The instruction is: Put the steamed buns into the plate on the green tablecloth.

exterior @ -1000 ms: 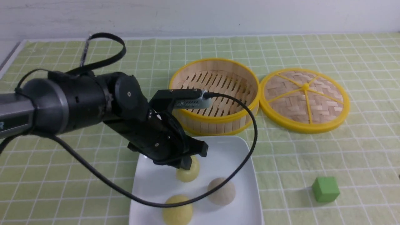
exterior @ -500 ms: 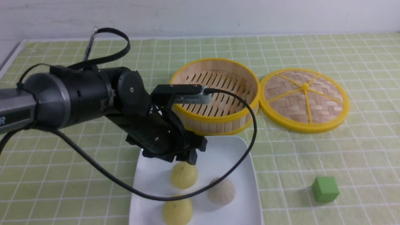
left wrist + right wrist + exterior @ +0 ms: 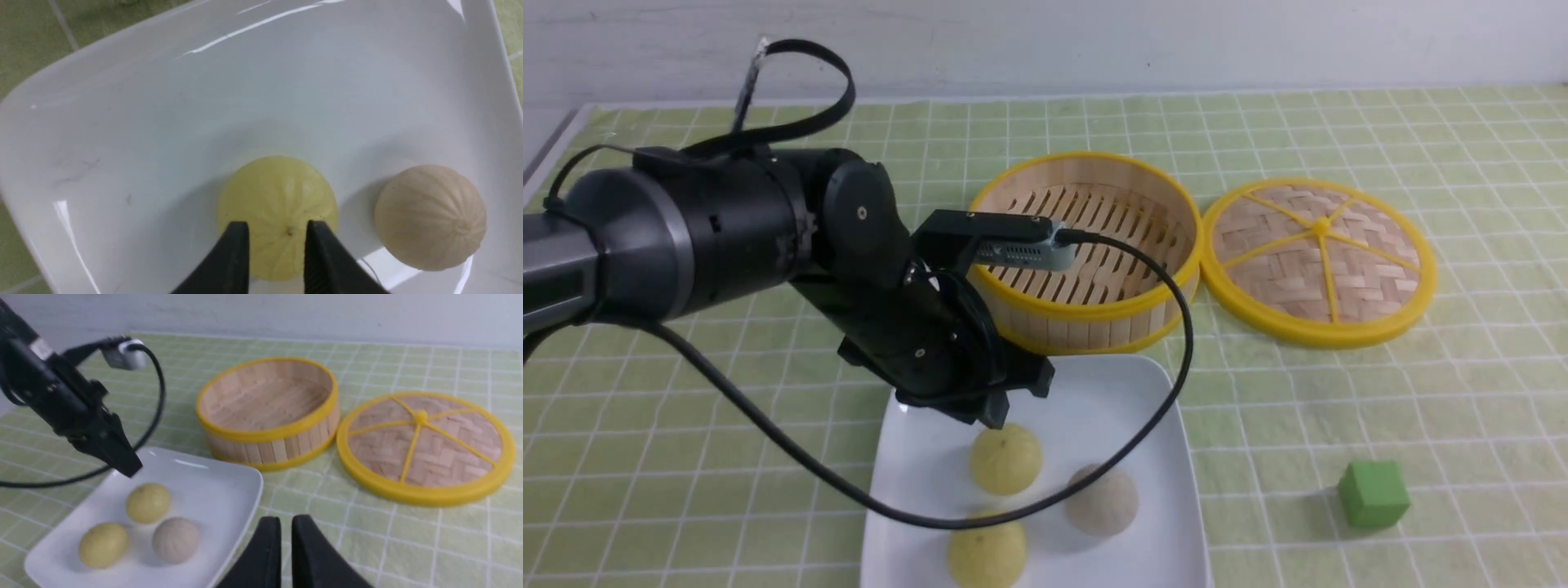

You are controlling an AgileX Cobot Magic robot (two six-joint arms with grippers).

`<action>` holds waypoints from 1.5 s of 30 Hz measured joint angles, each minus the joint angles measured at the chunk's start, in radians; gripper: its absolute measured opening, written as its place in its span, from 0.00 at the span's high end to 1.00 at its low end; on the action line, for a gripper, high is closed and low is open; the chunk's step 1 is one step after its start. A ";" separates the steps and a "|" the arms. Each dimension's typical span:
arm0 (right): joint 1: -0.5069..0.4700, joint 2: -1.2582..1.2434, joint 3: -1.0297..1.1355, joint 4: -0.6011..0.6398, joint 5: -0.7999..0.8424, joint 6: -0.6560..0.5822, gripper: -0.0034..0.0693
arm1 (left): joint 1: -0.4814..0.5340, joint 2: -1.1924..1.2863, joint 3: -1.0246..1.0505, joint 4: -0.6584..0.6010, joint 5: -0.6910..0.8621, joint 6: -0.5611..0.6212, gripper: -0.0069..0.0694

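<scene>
The left claw (image 3: 278,224) is seen with its two black fingers (image 3: 233,261) a little apart and nothing clamped between them. It hangs just above a pale yellow bun (image 3: 1006,459), which is viewed through the gap between the fingers in the left wrist view.

Just to the right of the claw, and nearer the robot, an off-white bun (image 3: 1103,500) is set down close beside the first but apart from it. A second yellow bun (image 3: 987,555) is found nearer the robot than the claw, partly crossed by the arm's black cable (image 3: 1176,343).

All three buns are carried by the white plate (image 3: 1111,392), over whose far half the claw is held. The plate is laid on the green tablecloth (image 3: 1339,408), by which the bench is covered.

Beyond the claw and a little to its right, a yellow-rimmed steamer basket (image 3: 1078,327) stands just past the plate's far edge. Its woven lid (image 3: 1319,261) is laid flat beside it, farther right. A small green cube (image 3: 1374,494) is placed well to the right of the claw, apart from the plate.

The right claw (image 3: 286,522) is held over the tablecloth beside the plate, well apart from the left claw. Its fingers are almost together, only a thin slit is left between them, and nothing is gripped.
</scene>
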 joint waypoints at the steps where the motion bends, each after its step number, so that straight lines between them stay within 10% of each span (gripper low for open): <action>1: 0.000 0.000 0.000 0.028 -0.024 -0.044 0.87 | 0.000 0.000 0.000 0.000 -0.007 0.000 0.78; 10: 0.000 0.000 0.002 0.148 -0.017 -0.244 0.86 | 0.000 0.000 0.000 0.000 -0.024 0.000 0.91; 36: -0.006 -0.010 0.033 0.154 -0.024 -0.247 0.83 | 0.000 0.000 -0.015 -0.001 0.028 0.000 0.91; 45: -0.260 -0.172 0.311 0.157 -0.116 -0.247 0.82 | 0.000 -0.069 -0.016 0.005 0.040 0.000 0.91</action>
